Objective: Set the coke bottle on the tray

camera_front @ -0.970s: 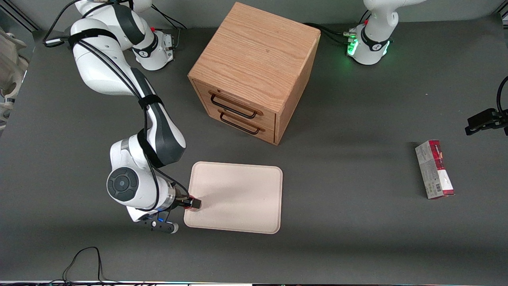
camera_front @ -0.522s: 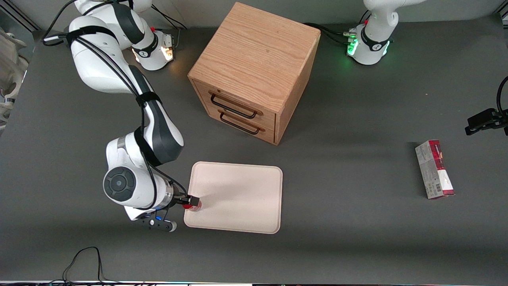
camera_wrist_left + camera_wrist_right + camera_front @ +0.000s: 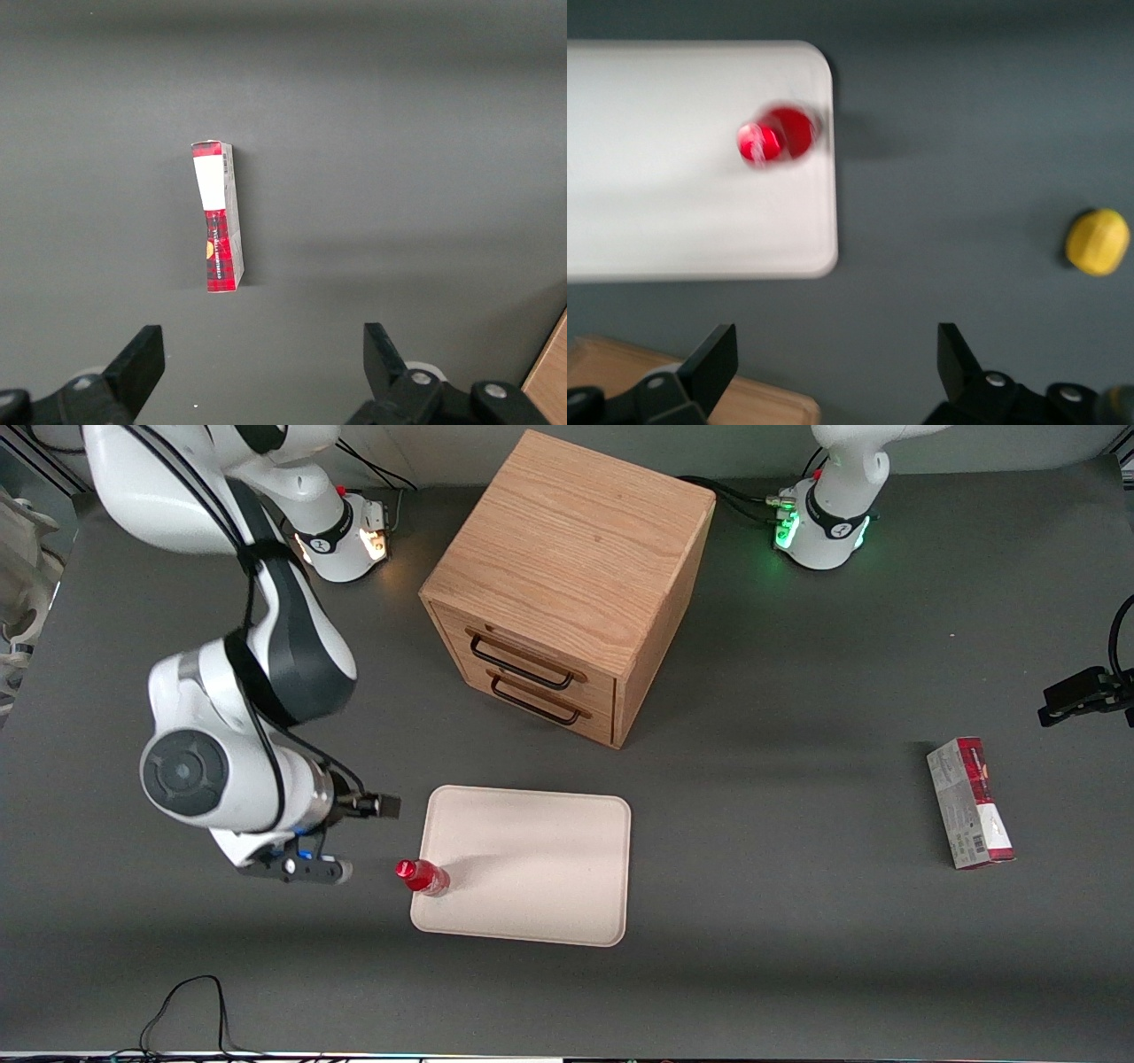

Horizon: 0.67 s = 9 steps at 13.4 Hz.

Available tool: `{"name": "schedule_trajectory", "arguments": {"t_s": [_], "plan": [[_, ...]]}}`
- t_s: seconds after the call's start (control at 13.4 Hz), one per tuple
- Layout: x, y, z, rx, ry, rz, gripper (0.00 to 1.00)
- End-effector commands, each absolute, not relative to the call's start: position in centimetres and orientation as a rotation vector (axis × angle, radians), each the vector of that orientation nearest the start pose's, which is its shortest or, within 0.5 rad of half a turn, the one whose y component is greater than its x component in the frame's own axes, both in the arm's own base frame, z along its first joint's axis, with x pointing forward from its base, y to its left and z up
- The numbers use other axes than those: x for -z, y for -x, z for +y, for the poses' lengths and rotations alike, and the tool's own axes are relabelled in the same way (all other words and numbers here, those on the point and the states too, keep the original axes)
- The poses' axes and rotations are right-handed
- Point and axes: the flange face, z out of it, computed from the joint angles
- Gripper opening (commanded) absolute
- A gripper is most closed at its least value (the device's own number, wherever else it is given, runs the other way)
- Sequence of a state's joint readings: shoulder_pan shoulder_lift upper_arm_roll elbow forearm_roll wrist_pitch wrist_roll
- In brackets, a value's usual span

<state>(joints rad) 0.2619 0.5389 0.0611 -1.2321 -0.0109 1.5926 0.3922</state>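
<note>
Coke bottle (image 3: 423, 877) upright on tray (image 3: 532, 868) edge; end effector (image 3: 376, 806) apart, raised clear, empty.

Front view: high, steeply downward, facing both arm bases across the whole dark table (image 3: 753, 974); widest and farthest of the three. Takes in the wooden drawer cabinet (image 3: 567, 584), tray (image 3: 532, 864), coke bottle (image 3: 422, 877), red-and-white carton (image 3: 970, 802) and the gripper (image 3: 383, 806). Right wrist view: straight down from above the table, somewhat blurred, apparently at moderate height; shares the tray (image 3: 673, 177), coke bottle (image 3: 777, 137) and a cabinet edge (image 3: 682, 390) with the front view, and adds a yellow lump (image 3: 1097, 241). Left wrist view: downward, closer; shares the carton (image 3: 218, 217) and a cabinet edge with the front view.
</note>
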Motion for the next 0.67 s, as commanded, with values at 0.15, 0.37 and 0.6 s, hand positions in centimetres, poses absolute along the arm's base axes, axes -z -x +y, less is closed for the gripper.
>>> {"name": "schedule_trajectory", "arguments": {"t_s": [0.15,0.37,0.6], "plan": [[-50.8,-52.9,11.7,-0.245,3.164,-0.140,1.00],[-54.2,-50.3,6.8,-0.271,3.137,-0.133,1.00],[-56.0,-51.2,5.6,-0.227,3.136,-0.082,1.00]]}}
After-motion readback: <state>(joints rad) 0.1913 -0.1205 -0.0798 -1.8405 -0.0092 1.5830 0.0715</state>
